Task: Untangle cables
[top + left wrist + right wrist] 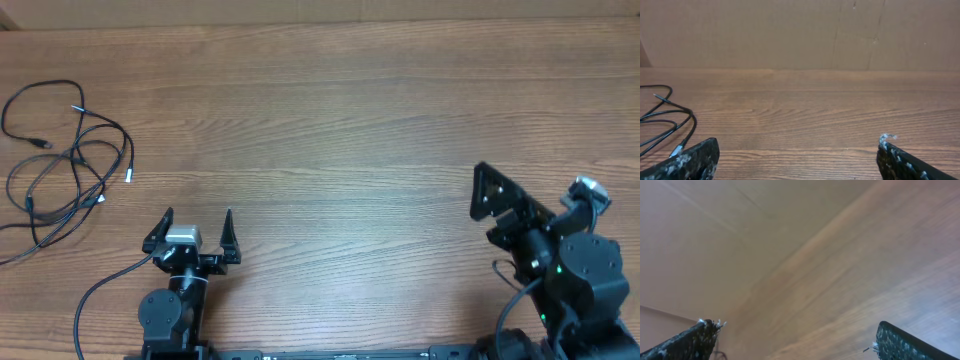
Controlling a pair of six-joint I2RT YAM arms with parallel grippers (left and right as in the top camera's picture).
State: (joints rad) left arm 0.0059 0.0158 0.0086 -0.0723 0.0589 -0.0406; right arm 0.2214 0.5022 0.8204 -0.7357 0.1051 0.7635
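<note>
The cables [78,155] lie in one loose black tangle at the far left of the wooden table [350,120], seen from overhead. Several thin loops cross over one another, and a few small silver-tipped plugs stick out around the right side of the tangle. One strand trails off the left edge of the picture.

The left gripper [198,215] sits near the front edge of the table, to the right of the tangle and nearer the robot. It is apart from the cables and touches none of them. Its two fingers are spread wide with nothing between them. A thicker black cord [100,285] belonging to the arm curves away from its left side.

In the left wrist view, the left gripper [796,145] shows only its two speckled black fingertips at the bottom corners, with bare wood grain between them. The cables [690,114] curve in from the left edge, lying flat on the table ahead of the left fingertip, and one silver plug lies just above that fingertip. A plain cardboard wall [790,30] stands behind the table.

The right gripper [495,195] is at the right side of the table, well apart from the cables, and rolled onto its side. In the right wrist view, the right gripper [794,326] is also fully spread and holds nothing; the tilted, blurred picture shows only wood and pale board.
</note>
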